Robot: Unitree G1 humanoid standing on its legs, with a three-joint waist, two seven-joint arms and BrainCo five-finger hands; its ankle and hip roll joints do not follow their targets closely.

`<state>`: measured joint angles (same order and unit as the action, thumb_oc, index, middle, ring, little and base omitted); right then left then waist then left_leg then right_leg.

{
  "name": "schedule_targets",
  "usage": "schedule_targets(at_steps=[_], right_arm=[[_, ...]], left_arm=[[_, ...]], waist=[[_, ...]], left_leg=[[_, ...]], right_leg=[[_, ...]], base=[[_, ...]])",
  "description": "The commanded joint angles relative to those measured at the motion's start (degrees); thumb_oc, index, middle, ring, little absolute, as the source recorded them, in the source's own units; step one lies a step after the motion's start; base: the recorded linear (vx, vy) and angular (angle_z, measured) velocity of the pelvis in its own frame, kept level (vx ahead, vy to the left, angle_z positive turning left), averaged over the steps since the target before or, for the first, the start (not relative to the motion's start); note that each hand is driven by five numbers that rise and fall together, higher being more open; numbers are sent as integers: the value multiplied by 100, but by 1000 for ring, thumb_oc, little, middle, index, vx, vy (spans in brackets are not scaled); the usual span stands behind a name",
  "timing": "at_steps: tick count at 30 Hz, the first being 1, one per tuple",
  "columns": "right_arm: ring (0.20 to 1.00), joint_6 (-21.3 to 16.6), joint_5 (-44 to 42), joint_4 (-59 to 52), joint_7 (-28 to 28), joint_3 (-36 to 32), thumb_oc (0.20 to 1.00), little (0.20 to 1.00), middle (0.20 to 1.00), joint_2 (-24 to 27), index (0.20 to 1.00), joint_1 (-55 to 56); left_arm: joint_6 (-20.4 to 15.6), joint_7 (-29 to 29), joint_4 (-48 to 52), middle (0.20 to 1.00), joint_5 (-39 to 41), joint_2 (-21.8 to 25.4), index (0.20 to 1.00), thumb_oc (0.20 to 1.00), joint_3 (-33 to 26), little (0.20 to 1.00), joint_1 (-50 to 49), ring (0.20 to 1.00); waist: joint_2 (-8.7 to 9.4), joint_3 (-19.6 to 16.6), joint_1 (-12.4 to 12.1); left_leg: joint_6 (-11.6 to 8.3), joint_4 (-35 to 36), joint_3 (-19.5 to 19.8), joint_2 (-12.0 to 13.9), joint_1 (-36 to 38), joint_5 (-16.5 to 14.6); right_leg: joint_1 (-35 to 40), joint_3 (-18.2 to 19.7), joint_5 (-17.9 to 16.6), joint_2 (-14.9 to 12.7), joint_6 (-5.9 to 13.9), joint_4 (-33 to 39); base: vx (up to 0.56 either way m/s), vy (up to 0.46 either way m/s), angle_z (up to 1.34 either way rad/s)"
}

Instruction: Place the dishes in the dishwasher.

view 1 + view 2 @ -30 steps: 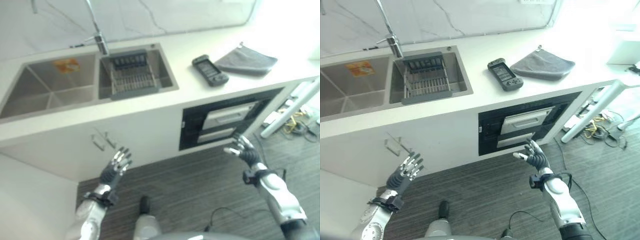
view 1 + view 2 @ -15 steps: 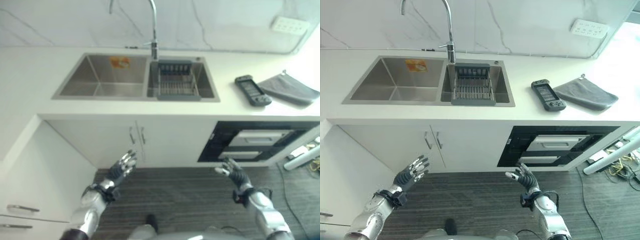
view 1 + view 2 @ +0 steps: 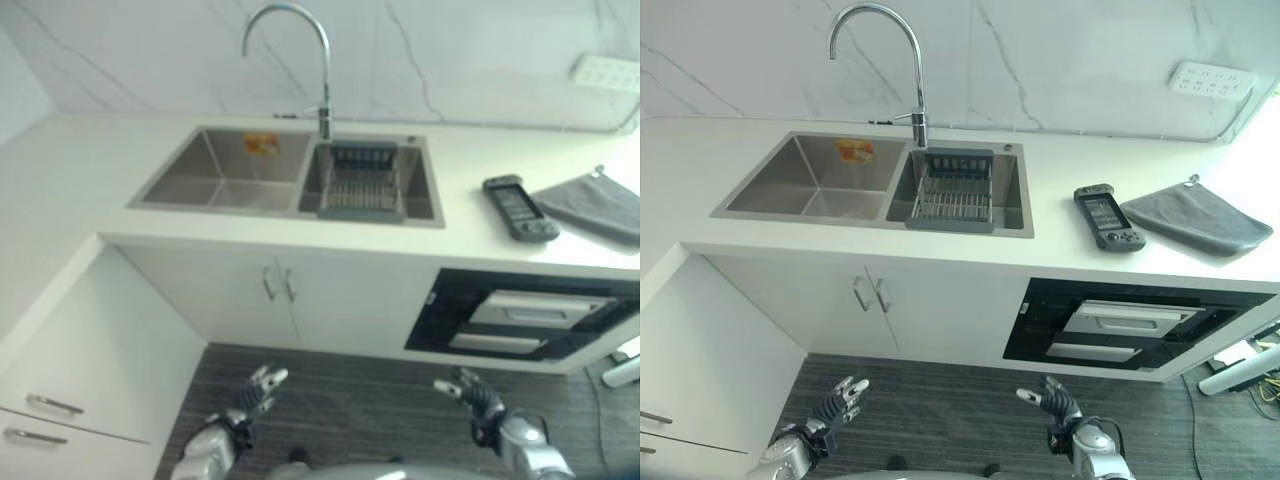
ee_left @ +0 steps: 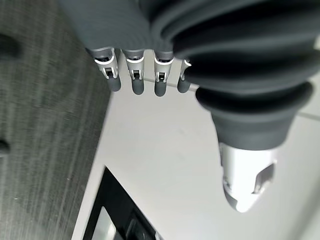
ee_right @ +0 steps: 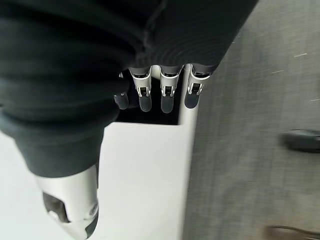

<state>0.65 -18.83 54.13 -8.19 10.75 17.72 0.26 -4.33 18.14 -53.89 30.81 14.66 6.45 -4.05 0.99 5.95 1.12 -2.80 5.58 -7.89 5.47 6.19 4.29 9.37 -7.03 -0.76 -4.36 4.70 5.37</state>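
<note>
hovering hands [image 3: 843, 398] below dishwasher [image 3: 1137, 325]

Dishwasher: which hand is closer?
Right. The right hand hangs just below the dishwasher; the left hand is off under the sink cabinet.

We see our left robot hand [image 3: 262, 387] low at the lower left, fingers straight and spread, holding nothing. Our right robot hand [image 3: 1055, 400] sits low at the lower right, likewise with relaxed, extended fingers [image 5: 167, 100] and thumb apart, empty, wrist under its ribbed cover.
</note>
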Motion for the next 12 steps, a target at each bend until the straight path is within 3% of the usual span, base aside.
schedule_targets(at_steps=[1, 3, 12], right_arm=[[1000, -210, -223, -45, -83, 80, 1000, 1000, 1000, -108, 1000, -328], [1000, -329, -270, 380, -180, 119, 1000, 1000, 1000, -162, 1000, -399], [1000, -417, -222, 392, -278, 143, 1000, 1000, 1000, -166, 1000, -406]], left_arm=[[-440, 42, 16, 1000, -183, 125, 1000, 1000, 43, 1000, 534, 1000], [-622, 82, -286, 1000, -67, 79, 1000, 1000, 52, 1000, 637, 1000], [-751, 147, -353, 1000, -7, 85, 1000, 1000, -26, 1000, 569, 1000]], waist=[[123, 6, -84], [80, -58, -67], [35, -95, -32]], left_leg=[[-91, -58, 26, -71, 337, -640], [-92, -58, 52, -74, 405, -666], [-80, -58, 106, -93, 469, -684]], right_leg=[[-19, -219, -122, -191, 301, -37], [47, -219, -88, -182, 281, -37], [147, -160, -33, -180, 249, -37]], base=[[76, 6, 9], [92, 19, 4], [18, 12, 1]])
